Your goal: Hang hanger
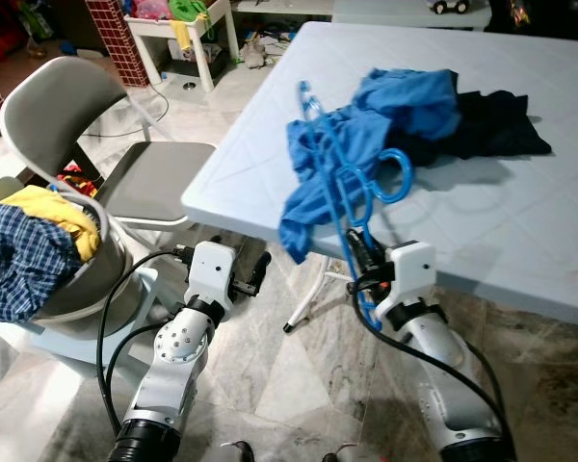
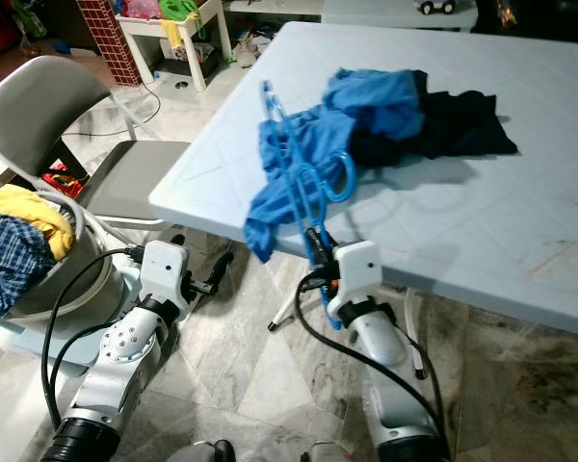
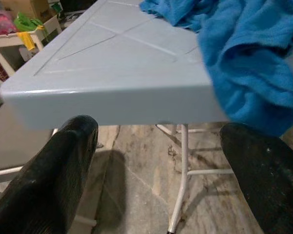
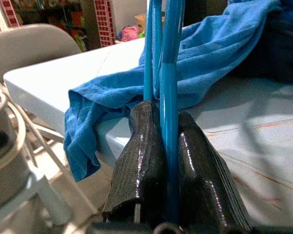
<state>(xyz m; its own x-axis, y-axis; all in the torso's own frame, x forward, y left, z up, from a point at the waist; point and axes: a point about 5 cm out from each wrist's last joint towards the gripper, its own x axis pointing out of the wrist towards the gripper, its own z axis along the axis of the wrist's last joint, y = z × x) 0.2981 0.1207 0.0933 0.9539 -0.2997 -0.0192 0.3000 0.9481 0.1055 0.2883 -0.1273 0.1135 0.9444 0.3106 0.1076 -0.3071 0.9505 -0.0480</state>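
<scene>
Right gripper [image 4: 168,146] pinched tight on blue hanger [image 1: 339,164] rising straight up from fingertips, blue shirt [image 1: 366,125] just beyond draped over table [image 1: 520,221] edge, left gripper [image 3: 161,170] alongside, spread wide, below same edge.

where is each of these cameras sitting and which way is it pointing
Left eye view: on the head, facing forward and down at the table, blue shirt and blue hanger; both silver arms show.
Right eye view: the stereo twin, same scene.
Left wrist view: along the open left gripper, toward the table edge.
Right wrist view: along the right gripper, shut on the hanger.
Shared: both wrist views catch the shirt hanging over the table edge.
</scene>
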